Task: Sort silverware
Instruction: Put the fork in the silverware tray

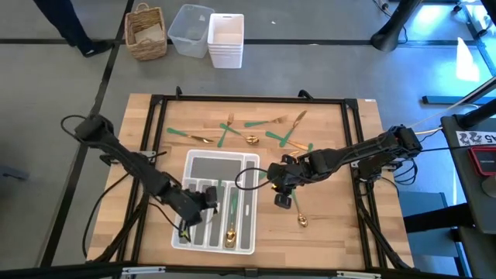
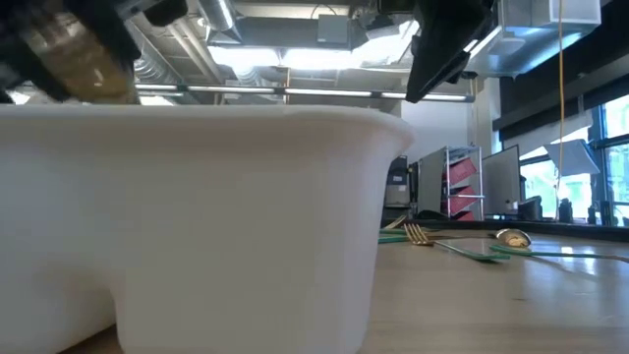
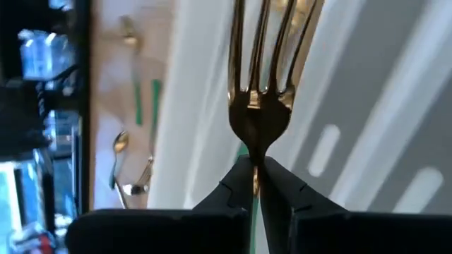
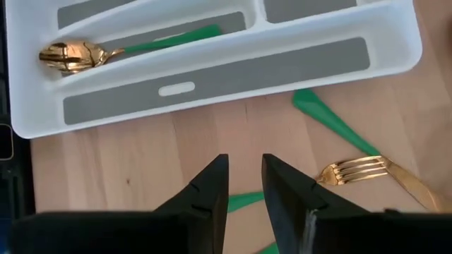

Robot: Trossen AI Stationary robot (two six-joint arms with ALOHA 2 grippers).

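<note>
A wooden table (image 1: 333, 232) carries a white organizer tray (image 1: 249, 164) and scattered silverware (image 1: 256, 128).

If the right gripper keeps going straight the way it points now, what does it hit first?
Probably bare table, then the white organizer tray at its outer empty slot. The right gripper holds nothing; the fork lies off to the side. Depth is uncertain.

A gold fork (image 3: 260, 106) with a green handle is pinched upright at its neck. A gold spoon (image 4: 74, 55) lies in a tray slot. More forks and spoons (image 1: 252, 132) lie scattered on the wood; one spoon (image 1: 299, 216) lies apart.
</note>
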